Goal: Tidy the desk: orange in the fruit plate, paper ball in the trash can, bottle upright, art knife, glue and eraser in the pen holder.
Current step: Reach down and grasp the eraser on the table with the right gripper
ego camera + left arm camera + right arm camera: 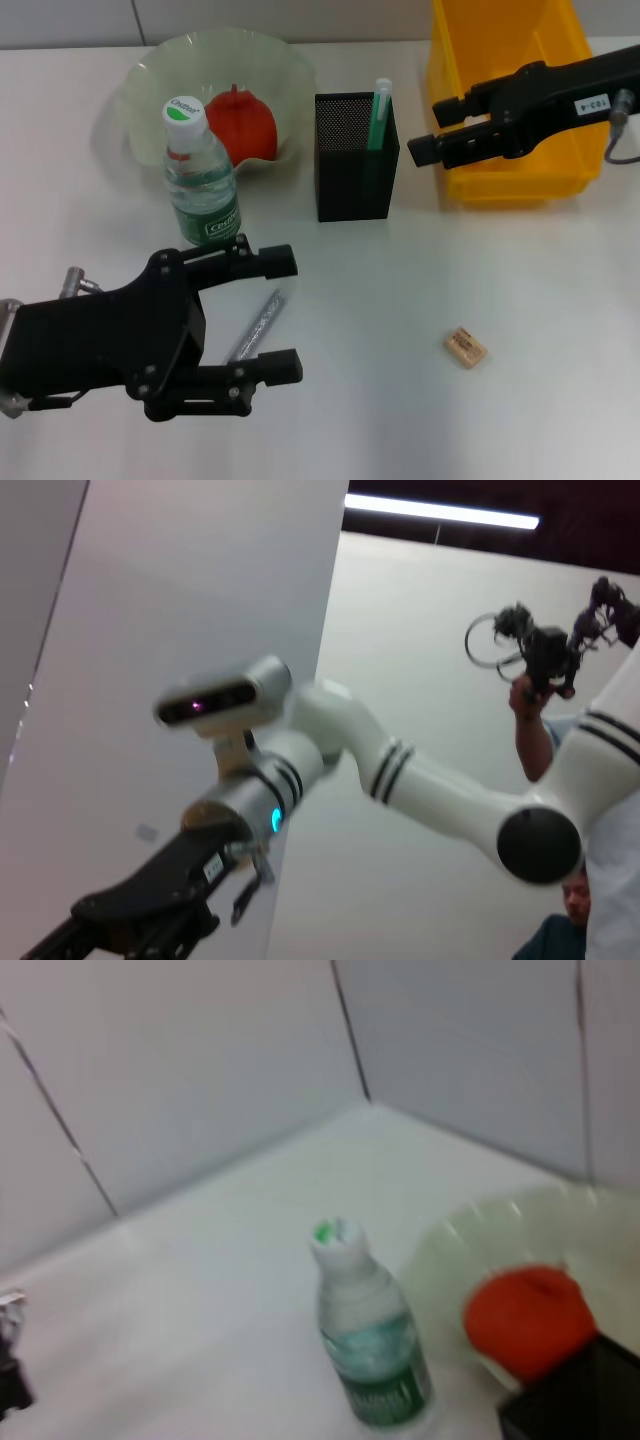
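The orange (243, 124) lies in the pale-green fruit plate (150, 75) at the back left. The bottle (199, 180) stands upright in front of the plate. The black mesh pen holder (352, 165) holds a green and white stick (379, 112). A silvery art knife (255, 325) lies on the table between the fingers of my open left gripper (292, 314). The tan eraser (465, 347) lies at the front right. My right gripper (425, 128) is open and empty over the left front corner of the yellow trash can (510, 180). The paper ball lies in the trash can, partly in view. The right wrist view shows the bottle (370, 1350) and the orange (525, 1320).
The white table runs to a grey wall behind the plate and the trash can. The left wrist view shows only my right arm (430, 790) against the wall and a person (560, 730) at the far right.
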Motion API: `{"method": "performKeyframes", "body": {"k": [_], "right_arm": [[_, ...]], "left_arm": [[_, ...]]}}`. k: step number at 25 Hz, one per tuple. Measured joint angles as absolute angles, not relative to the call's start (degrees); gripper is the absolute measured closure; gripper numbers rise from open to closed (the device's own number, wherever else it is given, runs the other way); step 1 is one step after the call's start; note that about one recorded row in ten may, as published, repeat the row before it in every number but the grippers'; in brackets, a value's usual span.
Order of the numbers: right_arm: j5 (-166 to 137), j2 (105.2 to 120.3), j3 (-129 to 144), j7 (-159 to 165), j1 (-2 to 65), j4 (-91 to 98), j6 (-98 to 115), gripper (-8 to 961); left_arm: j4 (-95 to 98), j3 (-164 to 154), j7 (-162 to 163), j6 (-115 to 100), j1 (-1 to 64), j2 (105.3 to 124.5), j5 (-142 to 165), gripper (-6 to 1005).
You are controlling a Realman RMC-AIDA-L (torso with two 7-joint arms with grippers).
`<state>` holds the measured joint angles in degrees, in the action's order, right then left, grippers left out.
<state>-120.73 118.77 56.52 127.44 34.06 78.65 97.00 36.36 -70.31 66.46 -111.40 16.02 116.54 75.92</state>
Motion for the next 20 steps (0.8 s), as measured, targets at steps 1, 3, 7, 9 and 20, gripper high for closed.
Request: {"method": "performKeyframes", "body": {"k": [1,3,7,9,20], "right_arm": [[-123.4,118.76,56.5,129.6,35.5,79.2,98.0,254],[-127.2,118.74,56.8,132.5,37.6,79.8,100.0,254],[-135.5,118.61,59.6,138.9,42.3,80.9,105.2,254],[-138.6,118.58,62.0,142.8,44.5,81.8,107.9,254],[-152.7,119.21,76.1,153.4,53.4,74.6,111.4,254]], "left_arm": [[36.3,-70.2,66.2,-111.1,16.1,116.54,76.9,186],[36.3,-70.0,66.1,-110.9,16.0,116.51,77.1,186],[36.3,-68.6,66.1,-110.4,15.5,116.23,77.2,187],[36.3,-68.5,66.1,-110.1,15.3,116.14,77.2,187],[33.7,-67.8,63.9,-108.8,15.2,115.87,77.3,188]]}}
